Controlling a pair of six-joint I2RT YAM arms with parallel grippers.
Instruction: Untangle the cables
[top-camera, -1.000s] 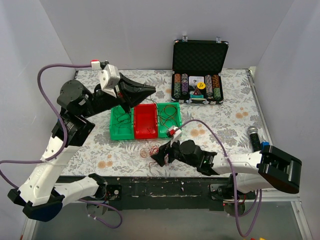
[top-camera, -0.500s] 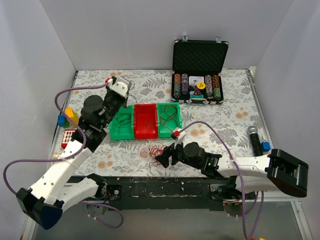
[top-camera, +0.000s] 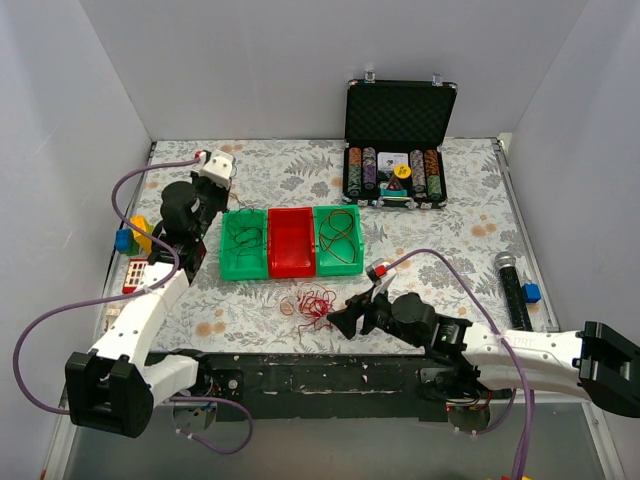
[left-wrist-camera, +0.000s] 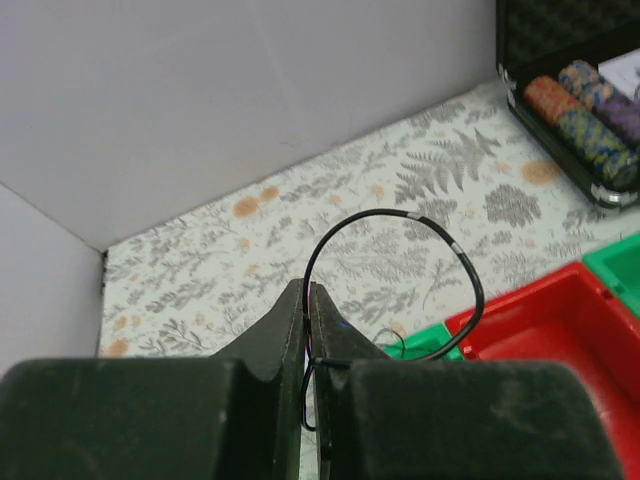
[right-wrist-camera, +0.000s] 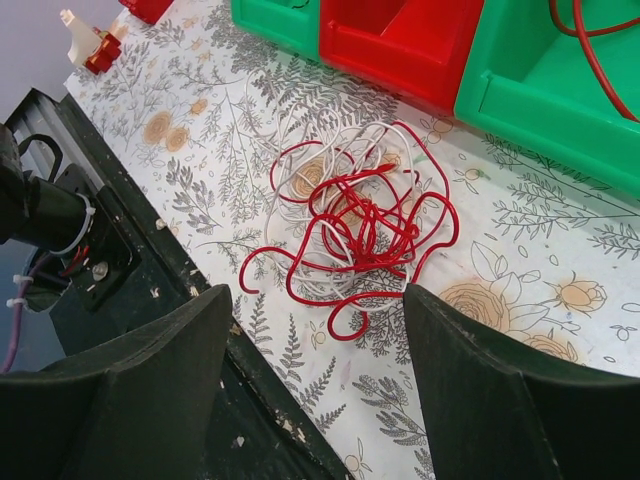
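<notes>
three bins sit side by side in the middle of the floral table (top-camera: 450, 240): a left green bin (top-camera: 243, 270), a red bin (top-camera: 292, 268) and a right green bin (top-camera: 340, 268). a dark cable (top-camera: 243, 235) lies coiled in the left green bin and a reddish cable (top-camera: 340, 230) lies looped in the right green one.

the tangle of red and white cables (right-wrist-camera: 355, 225) rests on the table close to its near edge, just in front of the red bin, with the thin strands knotted over each other in loose loops. the right gripper (right-wrist-camera: 315, 310) is low over the near edge, pointing at this tangle. its jaws stand wide apart with nothing between them, and the nearest red loop lies just ahead of the fingertips, not touching them.

the left gripper (left-wrist-camera: 307, 300) is raised over the left part of the table beside the left green bin, aimed toward the far wall. its jaws are pressed together on a black cable (left-wrist-camera: 385, 212), which arches up from the fingertips in one round loop and curves back down toward the bins.

an open poker chip case (top-camera: 400, 110) stands at the far edge toward the right, a microphone (top-camera: 510, 280) lies along the right edge, and some toy blocks (top-camera: 133, 240) sit at the left edge.
</notes>
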